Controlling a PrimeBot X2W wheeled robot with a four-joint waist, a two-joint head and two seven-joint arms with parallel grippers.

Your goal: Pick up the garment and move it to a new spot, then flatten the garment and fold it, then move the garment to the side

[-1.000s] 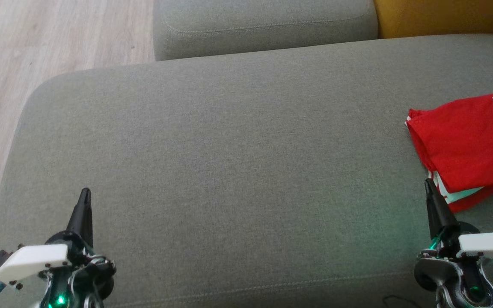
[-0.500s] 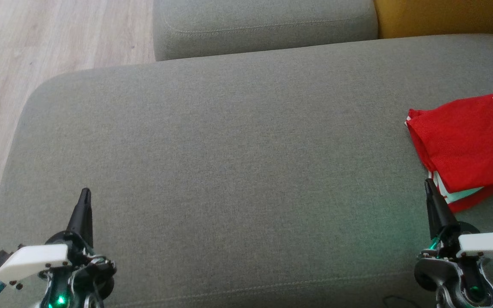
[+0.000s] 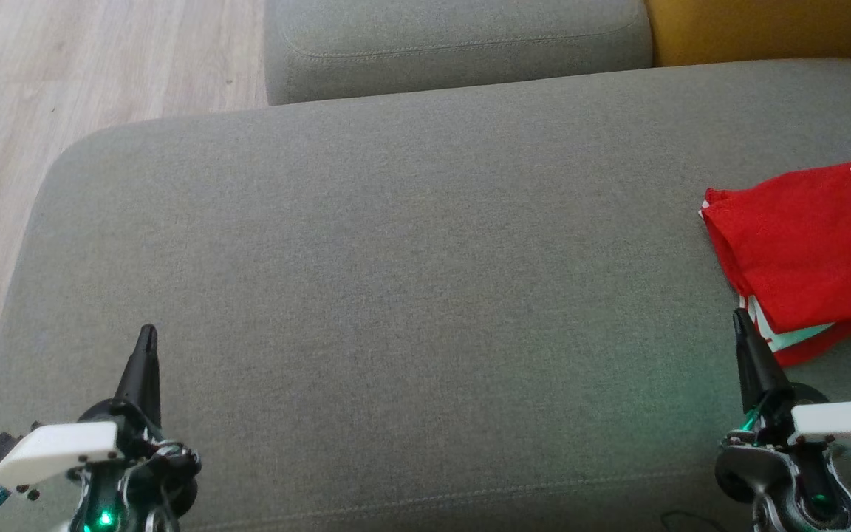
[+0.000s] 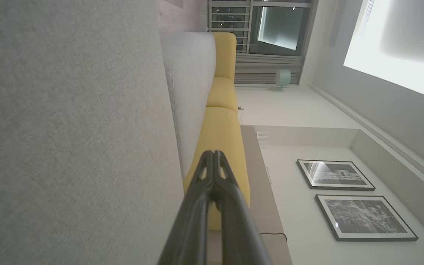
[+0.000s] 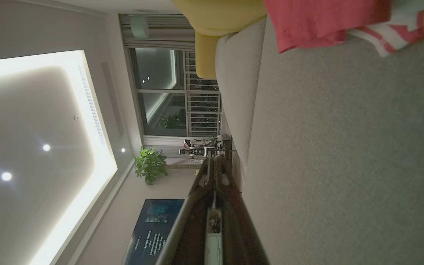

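A folded red garment [image 3: 810,251] with dark lettering and white trim lies at the right edge of the grey sofa seat [image 3: 396,281]. In the right wrist view the red garment [image 5: 318,22] fills the top right corner. My right gripper [image 3: 740,318] is shut and empty, its tip just beside the garment's near left corner. At the lower left my left gripper [image 3: 146,332] hovers over bare cushion, shut with nothing in it. The left gripper [image 4: 213,154] and right gripper [image 5: 215,159] each show both fingers pressed together.
A second grey cushion [image 3: 455,44] sits beyond the seat, with a yellow cushion [image 3: 758,29] to its right. Pale wooden floor [image 3: 41,89] lies past the seat's left edge. The seat's wide middle is bare fabric.
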